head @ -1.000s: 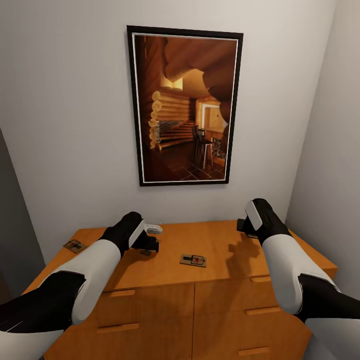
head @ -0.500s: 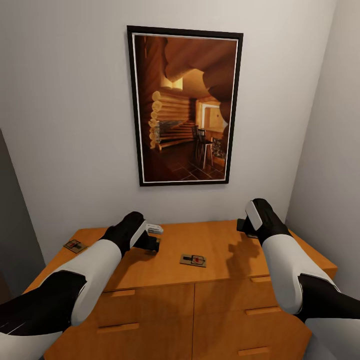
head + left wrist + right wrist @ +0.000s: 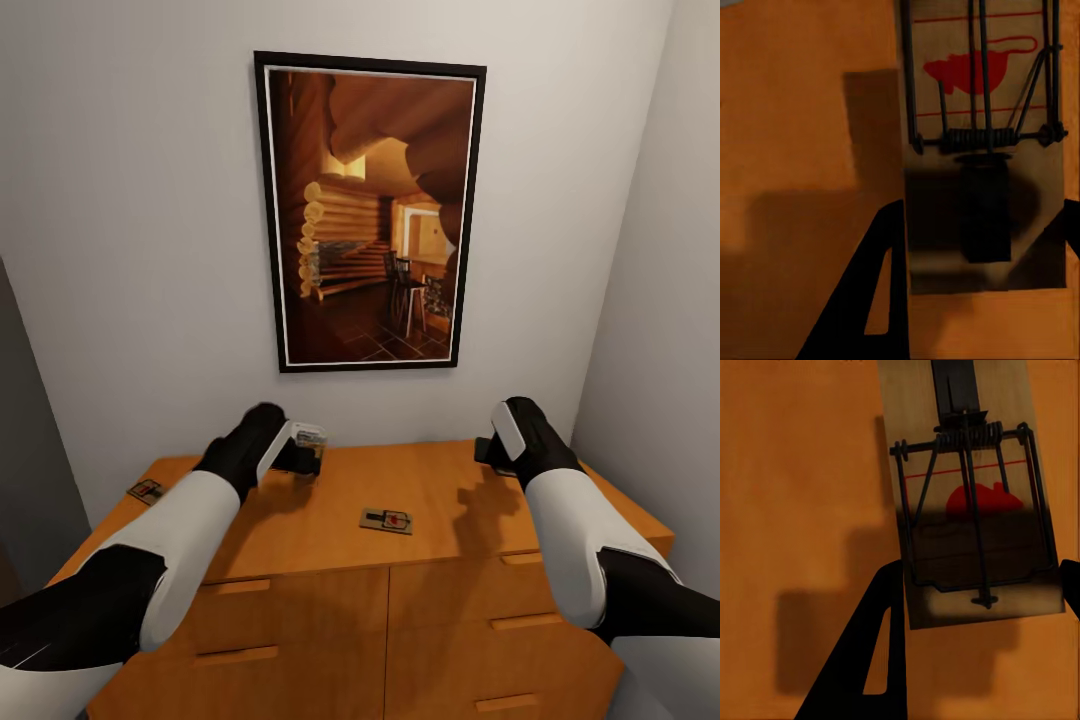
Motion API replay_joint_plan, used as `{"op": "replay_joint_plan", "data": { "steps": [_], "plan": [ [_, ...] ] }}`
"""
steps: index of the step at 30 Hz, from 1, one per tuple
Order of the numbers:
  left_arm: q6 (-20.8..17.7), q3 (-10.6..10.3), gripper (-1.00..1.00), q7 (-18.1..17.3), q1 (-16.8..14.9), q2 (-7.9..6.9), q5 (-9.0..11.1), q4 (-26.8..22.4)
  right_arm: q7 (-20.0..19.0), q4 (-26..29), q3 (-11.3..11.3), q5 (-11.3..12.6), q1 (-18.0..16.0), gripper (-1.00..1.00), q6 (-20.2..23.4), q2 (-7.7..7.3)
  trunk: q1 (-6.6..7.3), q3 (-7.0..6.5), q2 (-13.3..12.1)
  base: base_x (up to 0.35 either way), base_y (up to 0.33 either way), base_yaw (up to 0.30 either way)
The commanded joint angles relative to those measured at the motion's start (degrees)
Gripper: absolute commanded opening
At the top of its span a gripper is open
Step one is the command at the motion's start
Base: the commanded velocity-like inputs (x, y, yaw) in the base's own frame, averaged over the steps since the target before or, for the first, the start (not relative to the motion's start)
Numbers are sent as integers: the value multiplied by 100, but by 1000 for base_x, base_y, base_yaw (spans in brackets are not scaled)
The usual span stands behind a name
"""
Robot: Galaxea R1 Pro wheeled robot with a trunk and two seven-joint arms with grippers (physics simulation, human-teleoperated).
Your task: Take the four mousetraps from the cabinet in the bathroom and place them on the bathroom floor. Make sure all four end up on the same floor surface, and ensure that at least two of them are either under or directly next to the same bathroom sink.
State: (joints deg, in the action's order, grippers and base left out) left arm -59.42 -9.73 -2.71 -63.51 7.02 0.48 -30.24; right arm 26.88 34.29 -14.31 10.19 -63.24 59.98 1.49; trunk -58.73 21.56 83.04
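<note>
Mousetrap one (image 3: 984, 97) is caught between the two dark fingers (image 3: 881, 300) of the left gripper (image 3: 305, 458). The fingers are drawn in against its long edges, pinching it. From the left wrist view its wooden plate, spring coil and red mouse print show plainly, and it throws a square shadow on the orange wood beneath, so it hangs clear of the surface. In the head view that gripper is held up over the back left part of the cabinet (image 3: 450, 500), close to the wall (image 3: 130, 250).

Mousetrap two (image 3: 971, 510) lies between the fingers (image 3: 877, 660) of the right gripper (image 3: 487, 450) in much the same way. Its wire frame and red print face the camera, and a shadow falls on the cabinet top below and beside it. It looks pinched and lifted, though only the tip of one finger shows at the trap's far edge, so I am less sure of that grip. This gripper hangs above the back right part of the cabinet top.

Mousetrap three (image 3: 386, 520) lies flat near the middle of the top, toward the front edge, between the two arms and apart from both. Mousetrap four (image 3: 147, 490) lies flat at the far left corner of the top.

Flat drawer fronts (image 3: 290, 610) run below. A framed picture (image 3: 370, 210) of a log interior hangs on the wall above the cabinet.
</note>
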Motion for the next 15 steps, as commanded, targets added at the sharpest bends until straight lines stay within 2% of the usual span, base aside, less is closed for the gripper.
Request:
{"op": "replay_joint_plan", "data": {
  "steps": [1, 5, 15],
  "plan": [
    [-26, -27, -100, -9, -4, -6, -6, -138, 52, 7, -23, 74, -4, -100, 2, -14, 0, 8, 4, 0, 0, 0],
    [-32, -24, -100, -10, -4, -7, 1, -321, 54, 7, -20, 78, -4, -100, 2, -54, 0, 8, 4, 0, 0, 0],
    [-34, -33, -100, -2, -4, -9, -3, -397, 55, 7, -15, 83, -4, -100, 2, -69, 0, 8, 4, 0, 0, 0]
  ]
}}
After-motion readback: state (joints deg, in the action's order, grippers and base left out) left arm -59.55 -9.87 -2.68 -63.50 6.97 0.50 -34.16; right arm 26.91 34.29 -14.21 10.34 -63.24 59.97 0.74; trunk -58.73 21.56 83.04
